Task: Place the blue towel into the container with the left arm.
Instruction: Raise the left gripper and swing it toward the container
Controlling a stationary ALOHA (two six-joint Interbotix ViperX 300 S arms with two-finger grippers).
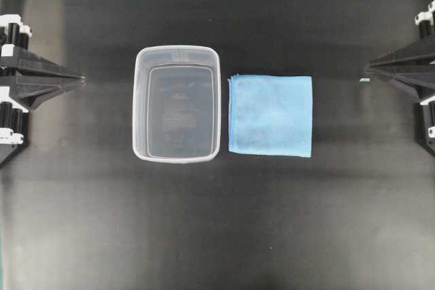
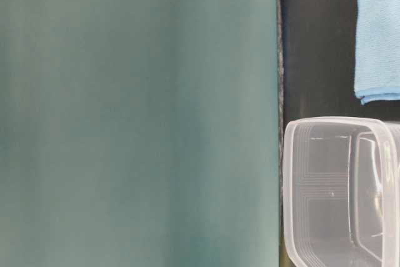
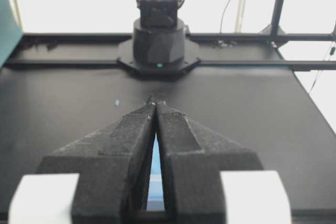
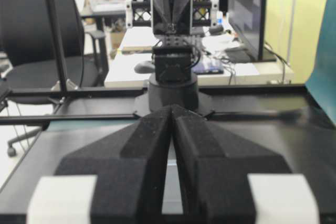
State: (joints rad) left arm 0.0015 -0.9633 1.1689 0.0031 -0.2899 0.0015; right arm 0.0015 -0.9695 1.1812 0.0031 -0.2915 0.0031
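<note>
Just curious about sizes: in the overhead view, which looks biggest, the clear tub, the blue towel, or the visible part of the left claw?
1. Clear tub, slightly largest.
2. Blue towel, nearly as big.
3. Left claw, smallest; partly cut off at the edge.

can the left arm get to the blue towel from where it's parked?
Probably, but not straight: the clear plastic rectangular container sits between the left gripper and the folded light-blue microfibre towel, so it must reach over. Its jaws are shut and need opening.
</note>
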